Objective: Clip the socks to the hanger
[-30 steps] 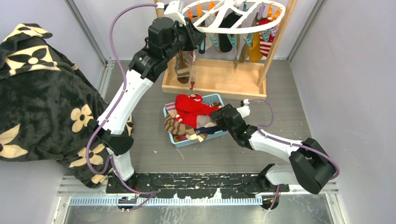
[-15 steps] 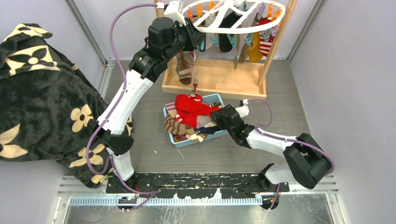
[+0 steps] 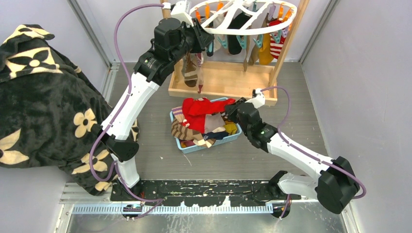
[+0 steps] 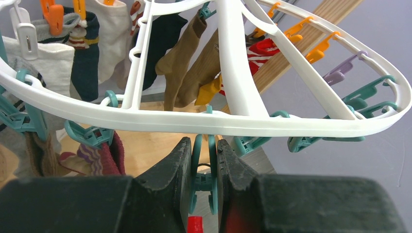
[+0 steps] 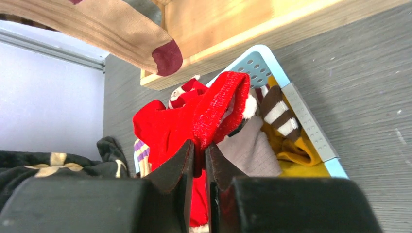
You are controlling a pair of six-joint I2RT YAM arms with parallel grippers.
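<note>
White oval hanger (image 4: 160, 119) hung with socks (image 4: 180, 63) (teal, orange clips (image 4: 87, 136)); red sock (image 5: 214, 111) atop the basket (image 5: 306, 121) heap.

Robot lab enclosure: plain grey panel walls (image 3: 369, 73), aluminium frame struts (image 3: 92, 34), black mounting rail (image 3: 204, 187).

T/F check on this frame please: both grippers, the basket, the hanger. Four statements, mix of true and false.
1. The left gripper has its jaws shut on a teal clip under the white hanger. True.
2. The right gripper has its jaws open and holds nothing. False: they pinch a red sock.
3. The blue basket is empty. False: several socks lie in it.
4. Socks already hang from the hanger. True.
</note>
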